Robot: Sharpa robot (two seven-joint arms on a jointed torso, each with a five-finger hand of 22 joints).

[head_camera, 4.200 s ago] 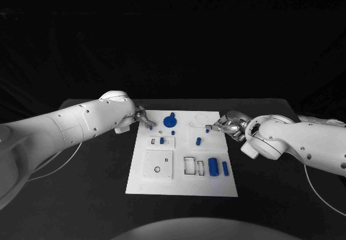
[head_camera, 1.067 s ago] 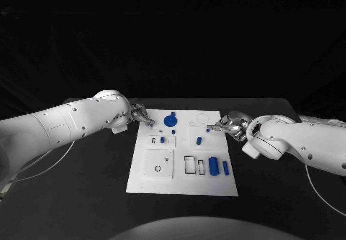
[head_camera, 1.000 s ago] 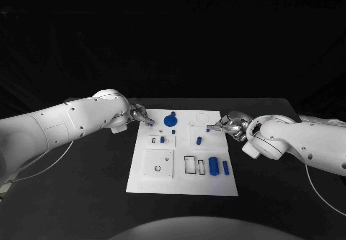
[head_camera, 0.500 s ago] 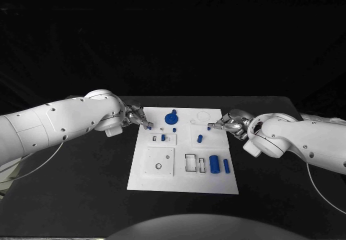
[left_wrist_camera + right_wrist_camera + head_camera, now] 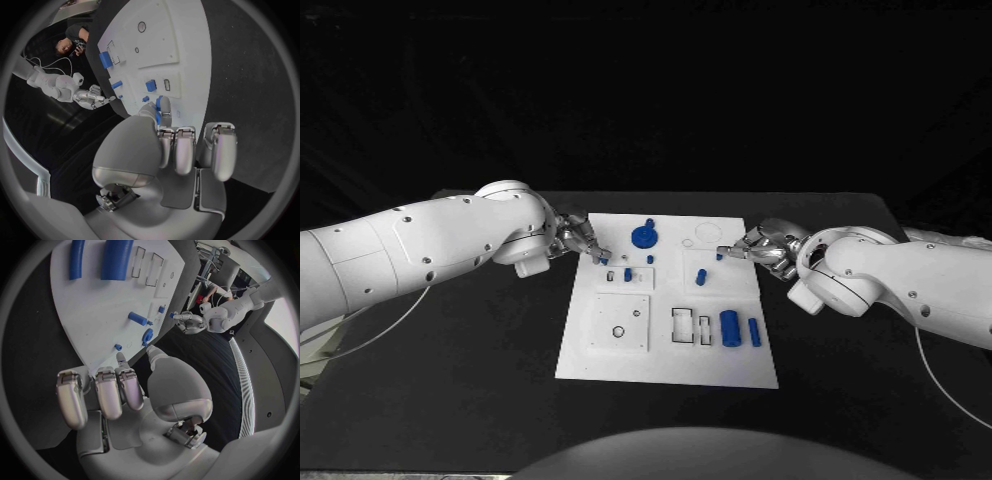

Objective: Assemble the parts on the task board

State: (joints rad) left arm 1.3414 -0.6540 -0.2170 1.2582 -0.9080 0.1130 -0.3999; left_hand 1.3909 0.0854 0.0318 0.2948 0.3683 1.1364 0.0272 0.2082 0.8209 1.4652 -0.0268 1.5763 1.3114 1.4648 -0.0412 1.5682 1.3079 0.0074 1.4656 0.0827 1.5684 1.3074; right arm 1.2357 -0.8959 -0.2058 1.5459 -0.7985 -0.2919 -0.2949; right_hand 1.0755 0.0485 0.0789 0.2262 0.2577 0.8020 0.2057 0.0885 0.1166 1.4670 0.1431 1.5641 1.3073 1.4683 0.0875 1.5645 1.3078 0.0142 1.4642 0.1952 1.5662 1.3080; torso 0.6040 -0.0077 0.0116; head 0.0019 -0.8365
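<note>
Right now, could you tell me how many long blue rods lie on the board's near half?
2: a thick rod and a thinner rod just right of it, side by side near the task board's right edge. None seems hidden there.

The black matte desk (image 5: pixel 459 350) takes the middle and lower part of the frame, with its far edge in the upper half under a dark background. Directly on it, in the centre of the frame, lies the flat white rectangular task board (image 5: pixel 668 362). Its long sides run from top to bottom, and bare desk lies on its left, right and lower sides.
</note>
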